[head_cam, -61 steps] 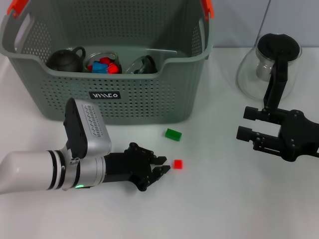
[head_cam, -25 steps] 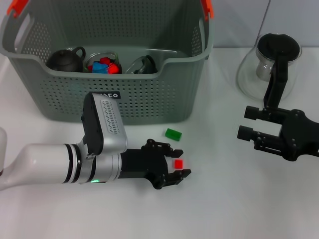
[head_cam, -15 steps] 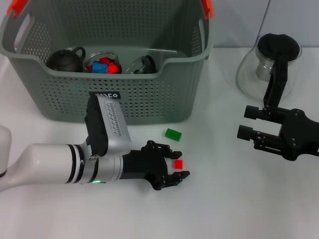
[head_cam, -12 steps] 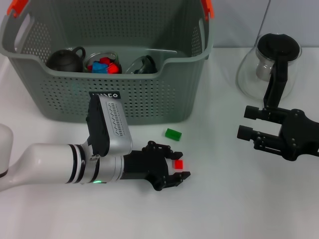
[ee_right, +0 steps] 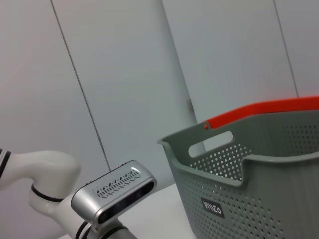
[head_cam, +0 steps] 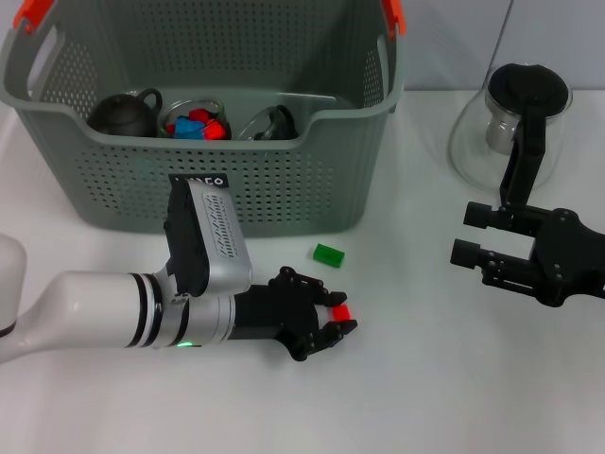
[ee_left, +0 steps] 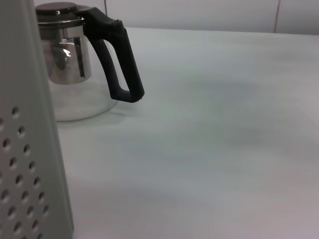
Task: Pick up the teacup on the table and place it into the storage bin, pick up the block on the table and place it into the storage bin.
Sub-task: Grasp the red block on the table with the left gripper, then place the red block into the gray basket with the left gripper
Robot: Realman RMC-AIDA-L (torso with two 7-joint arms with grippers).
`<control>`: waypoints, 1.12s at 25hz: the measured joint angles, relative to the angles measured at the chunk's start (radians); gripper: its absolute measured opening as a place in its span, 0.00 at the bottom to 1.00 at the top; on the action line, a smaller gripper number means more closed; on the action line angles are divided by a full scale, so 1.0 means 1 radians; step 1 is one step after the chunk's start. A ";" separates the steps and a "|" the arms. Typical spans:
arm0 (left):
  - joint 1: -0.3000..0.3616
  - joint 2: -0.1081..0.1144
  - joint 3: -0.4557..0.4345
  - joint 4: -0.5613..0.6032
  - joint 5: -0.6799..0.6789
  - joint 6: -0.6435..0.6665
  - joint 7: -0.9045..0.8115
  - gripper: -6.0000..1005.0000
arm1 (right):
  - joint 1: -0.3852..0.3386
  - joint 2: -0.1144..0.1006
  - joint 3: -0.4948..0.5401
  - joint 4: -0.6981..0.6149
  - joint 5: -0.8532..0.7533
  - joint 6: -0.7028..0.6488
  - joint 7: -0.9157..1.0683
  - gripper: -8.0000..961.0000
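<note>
**Red block pinched at the left hand's tips, bin lying straight beyond**

Lying low on the desk in front of the storage bin, reaching across toward the right: the left hand, fingers closing on the red block; block sitting at the very fingertips, showing only partly between them, apparently not lifted off the desk yet; grip looking shallow, so judged liable to slip on the lift; a green block resting just beyond the fingertips toward the bin, near but apart from the hand; bin's front wall standing close behind the left wrist, so the coming move judged to be a lift up and back over that wall; already lying inside the bin: a dark teapot-like vessel and a cluster of red and blue pieces; hanging well off to the right of the bin, beside a glass jug: the right hand, fingers spread apart and empty, farther from both blocks than the left.
</note>
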 joint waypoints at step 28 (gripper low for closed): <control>0.159 0.056 -0.316 0.171 0.057 0.386 -0.127 0.18 | 0.004 0.000 0.002 0.000 0.002 0.000 0.000 0.70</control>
